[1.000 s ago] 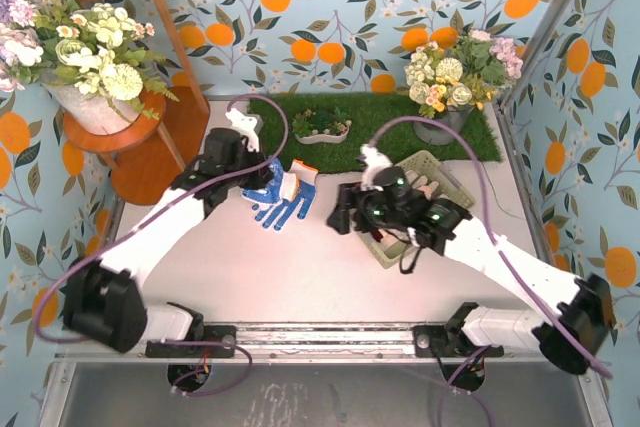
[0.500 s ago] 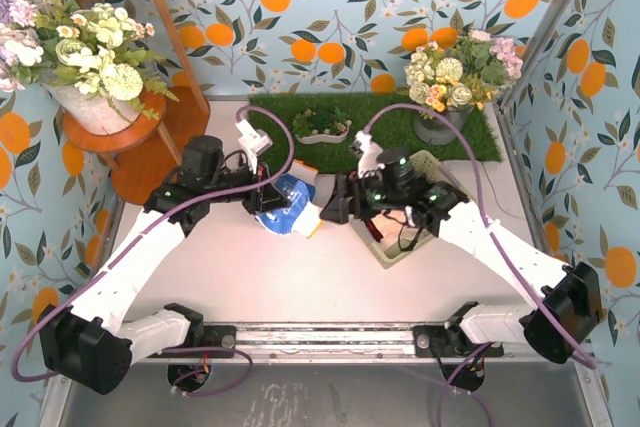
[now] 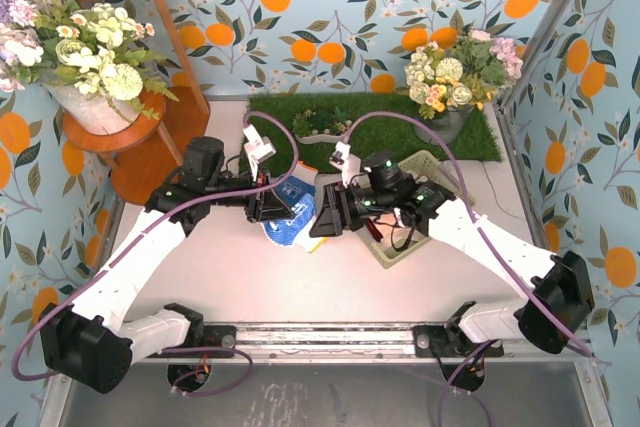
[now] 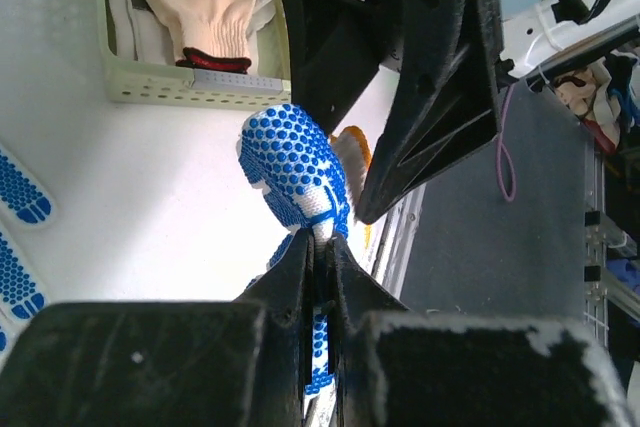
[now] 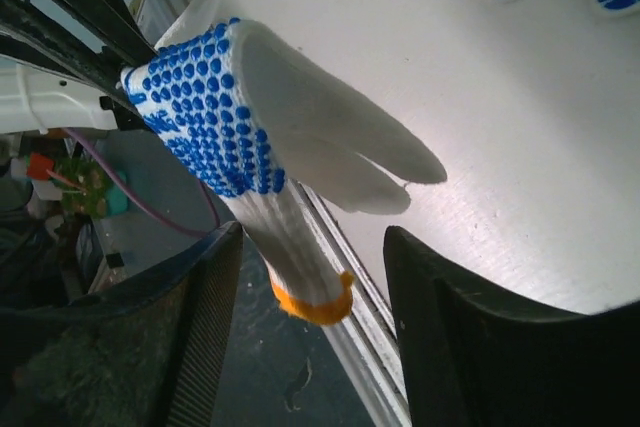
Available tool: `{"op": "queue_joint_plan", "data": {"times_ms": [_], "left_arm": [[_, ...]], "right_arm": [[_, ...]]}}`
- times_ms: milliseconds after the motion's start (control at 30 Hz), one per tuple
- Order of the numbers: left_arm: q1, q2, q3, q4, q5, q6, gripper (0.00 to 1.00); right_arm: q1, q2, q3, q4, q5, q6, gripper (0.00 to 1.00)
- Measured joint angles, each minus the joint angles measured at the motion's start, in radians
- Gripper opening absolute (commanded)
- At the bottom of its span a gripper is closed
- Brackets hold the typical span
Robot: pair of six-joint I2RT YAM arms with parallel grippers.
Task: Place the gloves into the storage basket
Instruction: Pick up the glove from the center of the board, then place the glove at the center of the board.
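Now the right hand (image 3: 325, 212) has moved beside the lifted glove (image 4: 295, 162).

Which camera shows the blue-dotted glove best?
The right wrist view: the glove shows fingers, dots and orange cuff. The left wrist view shows a dotted fold pinched by the left gripper; the top view, only a small blue patch.

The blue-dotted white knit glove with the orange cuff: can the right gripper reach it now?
Probably yes. The left gripper holds the blue-dotted white glove clear of the table, and the open right gripper straddles its orange cuff end; nothing stands between.
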Motion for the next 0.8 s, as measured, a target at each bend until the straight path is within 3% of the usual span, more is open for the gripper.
{"op": "queue_joint_plan", "data": {"times_ms": [133, 367, 400, 500, 567, 667, 800], "left_arm": [[0.0, 0.001, 0.0, -0.011, 0.002, 0.009, 0.0], [0.0, 0.014, 0.0, -0.039, -0.156, 0.006, 0.0], [0.0, 0.02, 0.0, -0.039, -0.169, 0.002, 0.05], [-0.002, 0.024, -0.025, -0.031, -0.211, -0.033, 0.41], [-0.003, 0.015, -0.054, -0.022, -0.249, -0.06, 0.56], [-0.003, -0.01, -0.1, -0.011, -0.327, -0.108, 0.66], [-0.003, -0.063, -0.137, -0.004, -0.451, -0.186, 0.69]], "right_arm": [[0.015, 0.018, 0.0, 0.015, -0.017, 0.017, 0.29], [0.033, 0.018, -0.007, 0.043, -0.016, 0.056, 0.09], [0.039, 0.018, -0.014, 0.052, -0.014, 0.068, 0.07], [0.057, 0.017, -0.06, 0.099, -0.001, 0.122, 0.0], [0.062, 0.009, -0.109, 0.135, 0.014, 0.178, 0.0], [0.065, -0.013, -0.199, 0.198, 0.039, 0.288, 0.0], [0.091, -0.021, -0.277, 0.296, 0.102, 0.459, 0.0]]}}
